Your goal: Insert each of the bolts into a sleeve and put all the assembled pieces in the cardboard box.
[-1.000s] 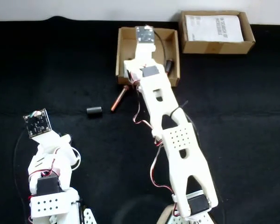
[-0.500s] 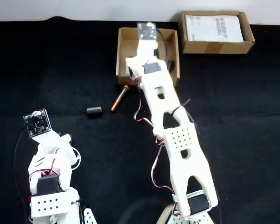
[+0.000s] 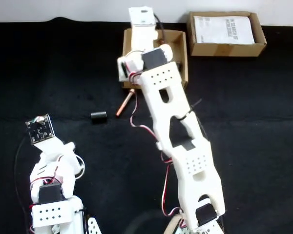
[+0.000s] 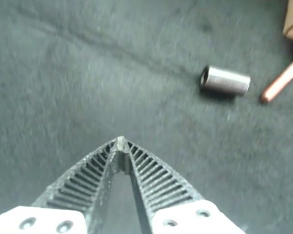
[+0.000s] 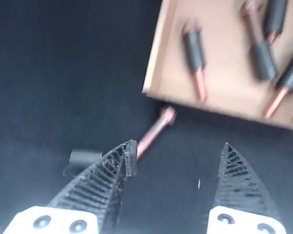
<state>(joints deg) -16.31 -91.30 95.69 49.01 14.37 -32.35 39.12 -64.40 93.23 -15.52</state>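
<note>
A copper bolt point(image 3: 124, 103) lies on the black cloth just in front of the cardboard box point(image 3: 182, 53), its head toward the box. A dark sleeve point(image 3: 98, 117) lies on its side a little to the bolt's left. In the right wrist view my right gripper point(image 5: 178, 148) hangs open above the cloth, with the bolt point(image 5: 154, 129) beside one fingertip and the sleeve point(image 5: 83, 157) off to the side. The box point(image 5: 224, 83) holds several assembled pieces point(image 5: 194, 53). My left gripper point(image 4: 121, 144) is shut and empty, well short of the sleeve point(image 4: 225, 80) and the bolt's tip point(image 4: 282, 80).
A second cardboard box point(image 3: 227, 48) with a printed sheet in it stands at the back right. The right arm point(image 3: 178, 126) stretches across the middle of the table. The left arm point(image 3: 51, 170) stays at the near left corner.
The right arm has lifted its wrist up and back from inside the cardboard box, so its camera end now sits over the box's far edge. The left arm, bolt and sleeve have not moved.
</note>
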